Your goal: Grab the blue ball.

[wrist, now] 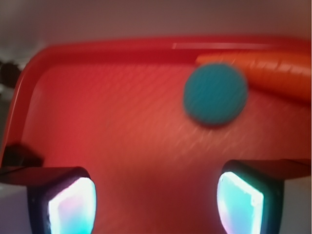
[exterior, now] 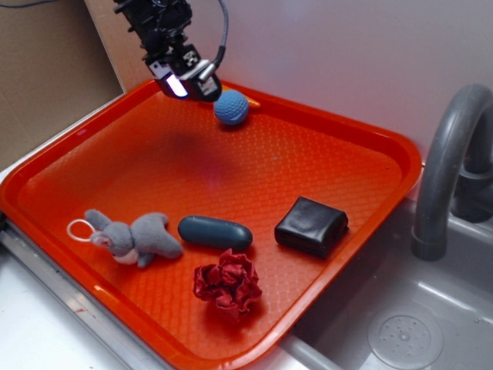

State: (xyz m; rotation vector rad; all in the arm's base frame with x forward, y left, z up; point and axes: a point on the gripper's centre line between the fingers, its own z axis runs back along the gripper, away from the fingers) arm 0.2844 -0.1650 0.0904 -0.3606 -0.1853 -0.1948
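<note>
Resting at the upper middle of the orange tray [exterior: 92,154], the blue ball [exterior: 231,107] is looking light, soft and grippy, suiting a squeeze across its middle by the released gripper [exterior: 187,85] hovering beside it.

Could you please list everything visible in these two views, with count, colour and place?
tray: one, orange, beside the sink
blue ball: one, light blue, tray's far edge
carrot-like object: one, orange, behind the ball at the rim
capsule: one, dark blue-grey, tray front
plush animal: one, grey, front left
crumpled ball: one, red, front
block: one, black, right
sink: one, grey, lower right
faucet: one, grey, right
pincer: one, black, open, above the tray just left of the ball
</note>
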